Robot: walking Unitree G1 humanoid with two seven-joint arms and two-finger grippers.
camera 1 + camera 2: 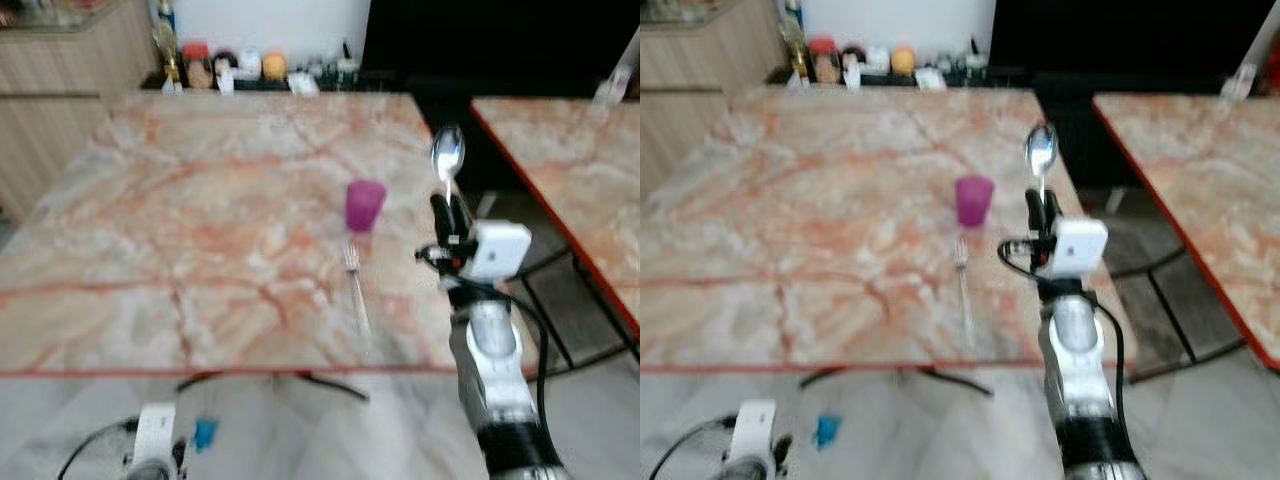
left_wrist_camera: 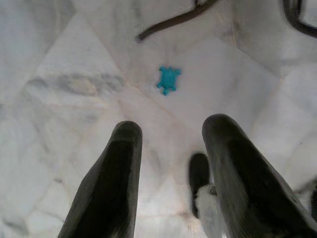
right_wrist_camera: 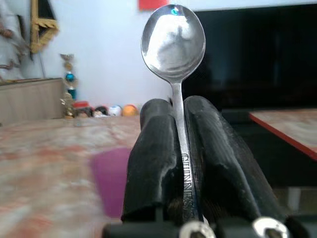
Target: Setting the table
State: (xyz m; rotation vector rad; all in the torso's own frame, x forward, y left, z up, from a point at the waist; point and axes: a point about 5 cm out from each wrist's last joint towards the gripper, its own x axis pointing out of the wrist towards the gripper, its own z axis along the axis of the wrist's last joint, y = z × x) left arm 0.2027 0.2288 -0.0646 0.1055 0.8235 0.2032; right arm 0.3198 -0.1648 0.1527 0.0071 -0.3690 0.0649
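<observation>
One polished metal spoon [image 3: 173, 42] stands upright, its oval bowl topmost and its thin handle pinched between the two ribbed black fingers of the right gripper [image 1: 447, 208], above the near right edge of the table [image 1: 200, 230]. On that glossy pink-veined marble top lie one slim silver fork [image 1: 355, 285] and, just beyond its tines, one translucent purple cup [image 1: 365, 205]. The left gripper [image 2: 171, 148] hangs low with fingers spread over pale floor tiles [image 2: 59, 89], near one small teal scrap [image 2: 168, 80].
</observation>
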